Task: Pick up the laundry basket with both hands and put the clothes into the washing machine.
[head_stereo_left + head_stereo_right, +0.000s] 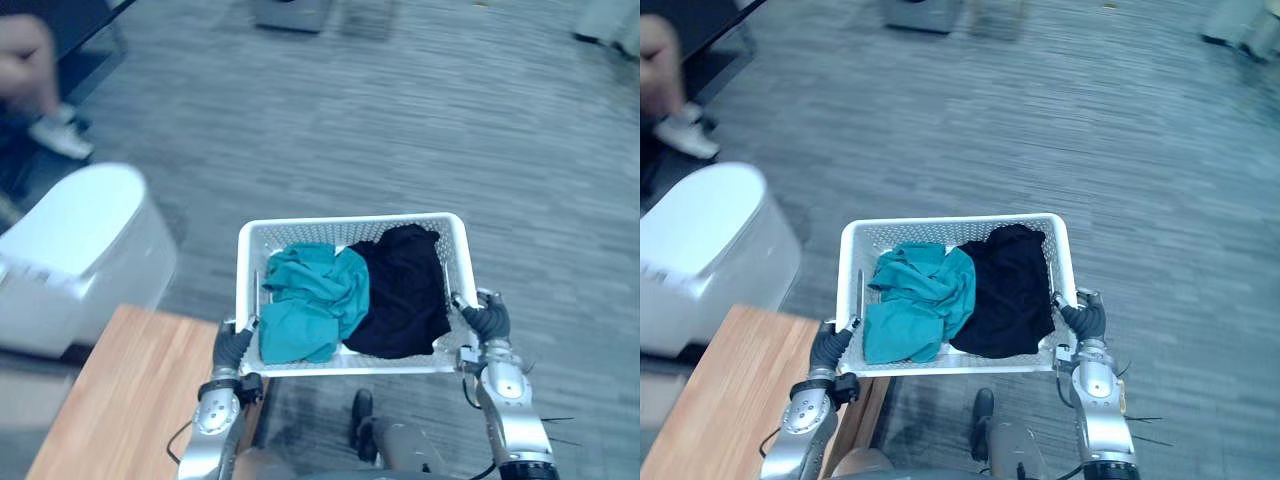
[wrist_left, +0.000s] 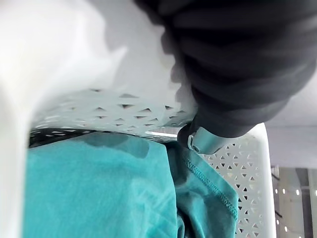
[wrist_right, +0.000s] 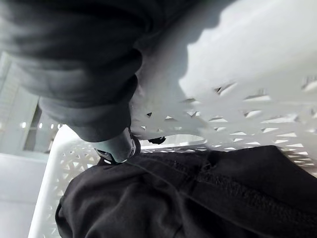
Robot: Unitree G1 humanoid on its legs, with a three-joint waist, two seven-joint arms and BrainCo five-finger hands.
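— Nearest the head camera, what is seen?
— Both hands are seen at the near corners of a white perforated plastic laundry basket (image 1: 350,222). The left hand (image 1: 235,345) is closed on the near left corner and the right hand (image 1: 487,320) on the near right corner.

— How is each grip judged?
— In each wrist view, the dark ribbed cover is pressed against the basket's wall, and one silver digit is hooked over the rim into the inside. Both hands are therefore taken as clamped on the basket, with nothing else held.

— Where is the basket found?
— It is held level in front of the robot, above the grey plank-patterned floor (image 1: 450,120). Its near left corner is just beside the right edge of a light brown wooden table (image 1: 120,400).

— What is carried in it?
— A crumpled teal garment (image 1: 310,300) is lying in the left half and a crumpled black garment (image 1: 405,290) in the right half. The two are touching along the middle.

— What else is noted?
— A white rounded appliance (image 1: 80,250) is seen on the floor past the table's far left end, well apart from the basket. Whether it is the washing machine cannot be told. A person's blurred hand (image 1: 25,60) and light shoe (image 1: 60,135) are seen at the far left.
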